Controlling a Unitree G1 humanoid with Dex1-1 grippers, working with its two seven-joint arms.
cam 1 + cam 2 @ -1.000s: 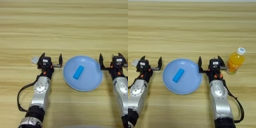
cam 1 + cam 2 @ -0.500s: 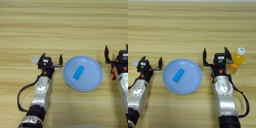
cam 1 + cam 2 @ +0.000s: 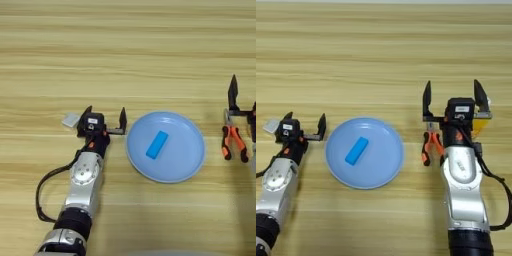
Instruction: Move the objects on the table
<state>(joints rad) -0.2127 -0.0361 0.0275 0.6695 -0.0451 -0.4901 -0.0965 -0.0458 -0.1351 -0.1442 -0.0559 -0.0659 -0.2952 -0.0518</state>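
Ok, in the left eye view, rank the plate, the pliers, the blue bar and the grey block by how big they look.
Largest to smallest:
1. light-blue plate
2. orange-handled pliers
3. blue bar, lying on the plate
4. grey block
All lie on the table, so nearness hardly skews this.

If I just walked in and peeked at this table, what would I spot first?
Probably the round light-blue plate in the middle of the wooden table, with a small blue bar lying on it. To either side sits a robot arm: the left gripper open beside a tiny grey block, the right gripper open above orange-handled pliers. An orange drink bottle peeks out behind the right arm.
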